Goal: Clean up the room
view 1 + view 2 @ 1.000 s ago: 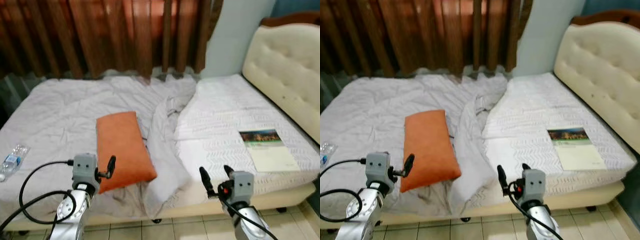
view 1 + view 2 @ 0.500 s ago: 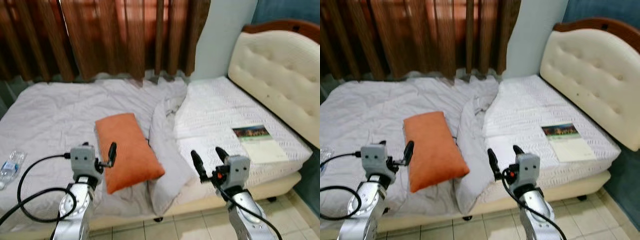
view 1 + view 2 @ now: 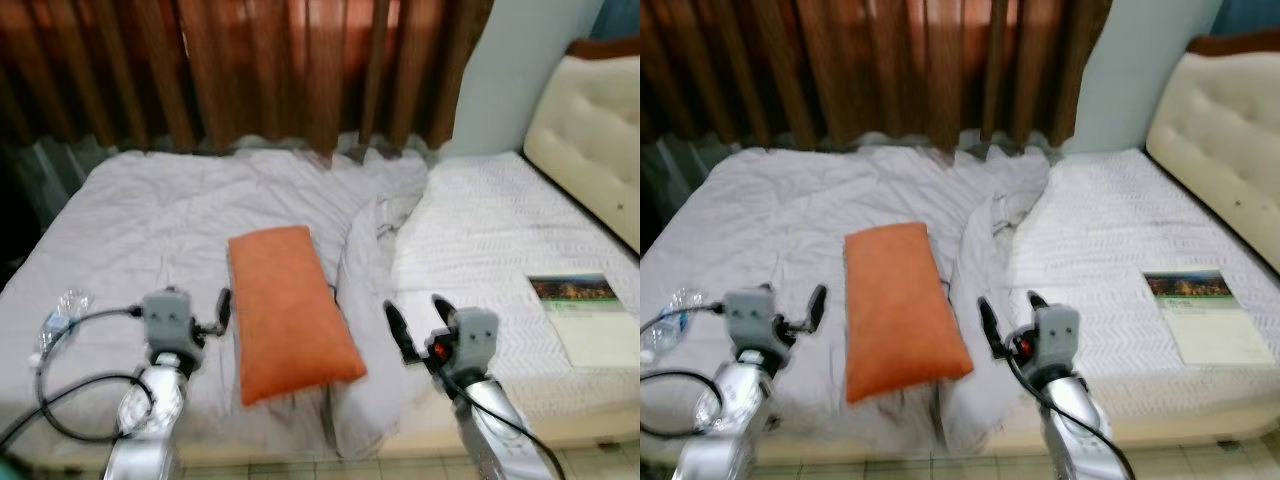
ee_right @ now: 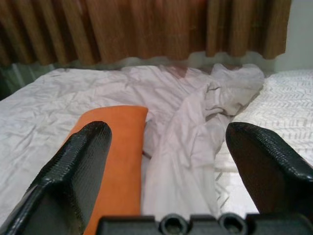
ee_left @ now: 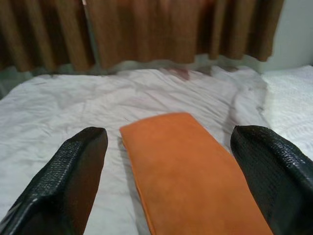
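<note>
Now | left tool (image 5: pixel 168 181) open | right tool (image 4: pixel 171 176) open | orange pillow (image 3: pixel 287 310) on bed (image 3: pixel 140 220)

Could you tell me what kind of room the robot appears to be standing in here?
Most likely a bedroom: a bed with a rumpled grey sheet, a cream tufted headboard at its right end, an orange pillow on it, and brown curtains behind.

An orange pillow (image 3: pixel 285 310) lies flat and crosswise on the bed (image 3: pixel 480 215), resting on the rumpled grey sheet (image 3: pixel 170 220), which is bunched into a ridge just beside it. A clear plastic bottle (image 3: pixel 58 312) lies on its side near the sheet's edge. A booklet (image 3: pixel 585 315) lies flat on the bare white mattress.
</note>
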